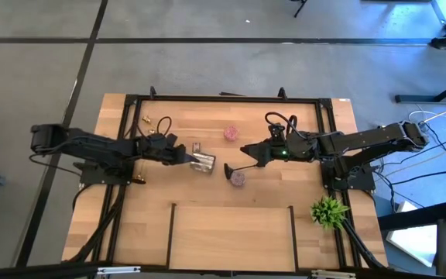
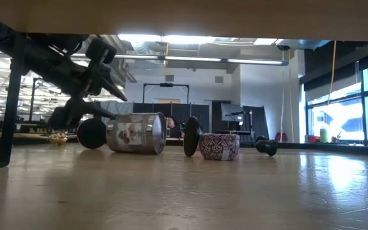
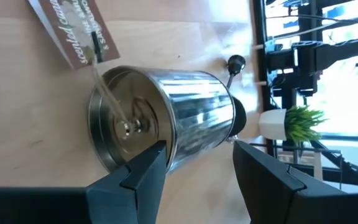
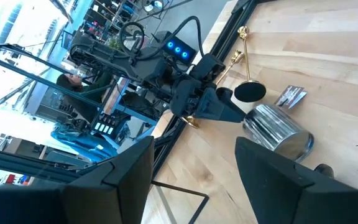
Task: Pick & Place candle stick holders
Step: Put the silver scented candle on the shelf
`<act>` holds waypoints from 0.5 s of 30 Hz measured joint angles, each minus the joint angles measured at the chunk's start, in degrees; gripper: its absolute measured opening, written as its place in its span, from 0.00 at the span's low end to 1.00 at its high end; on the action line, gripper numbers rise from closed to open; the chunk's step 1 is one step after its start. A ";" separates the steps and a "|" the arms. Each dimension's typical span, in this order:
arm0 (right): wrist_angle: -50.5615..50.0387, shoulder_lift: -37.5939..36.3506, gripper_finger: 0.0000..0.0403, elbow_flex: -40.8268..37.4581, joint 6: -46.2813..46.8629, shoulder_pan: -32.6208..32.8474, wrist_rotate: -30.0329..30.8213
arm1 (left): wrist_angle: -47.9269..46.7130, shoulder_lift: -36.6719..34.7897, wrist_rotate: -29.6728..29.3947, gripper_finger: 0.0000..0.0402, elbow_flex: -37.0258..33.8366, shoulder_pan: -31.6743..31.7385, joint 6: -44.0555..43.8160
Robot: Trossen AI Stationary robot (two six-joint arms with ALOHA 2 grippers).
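Working across the tabletop from its left side, I have the left gripper low at the shiny silver holder, which lies on its side near the middle of the wood. My left wrist camera shows the fingers spread, one against the holder's flank, nothing pinched. I judge the pick is not yet made; next I would need to bring the fingers around the round body and close without rolling it.

Just right of it lies the black holder with its thin stem, touching or nearly touching a pink glittery holder. A second pink holder stands farther back. Small gold holders rest by the frame at far left.

Right gripper hovers above this cluster, fingers apart and empty. A green spiky plant sits at the right edge.

Pale wood planks, black frame; beyond, a bright workshop with large windows.
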 joint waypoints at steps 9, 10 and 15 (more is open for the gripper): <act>-0.02 0.02 0.57 -0.04 0.00 0.00 -0.02 | 6.42 3.73 0.60 0.45 0.00 0.00 -1.16; -0.01 0.00 0.57 -0.04 0.00 0.00 -0.02 | 6.64 3.78 0.60 0.44 0.00 0.00 -1.44; -0.02 0.00 0.57 -0.04 0.00 0.02 -0.03 | 6.93 3.82 0.60 0.35 0.00 0.00 -1.51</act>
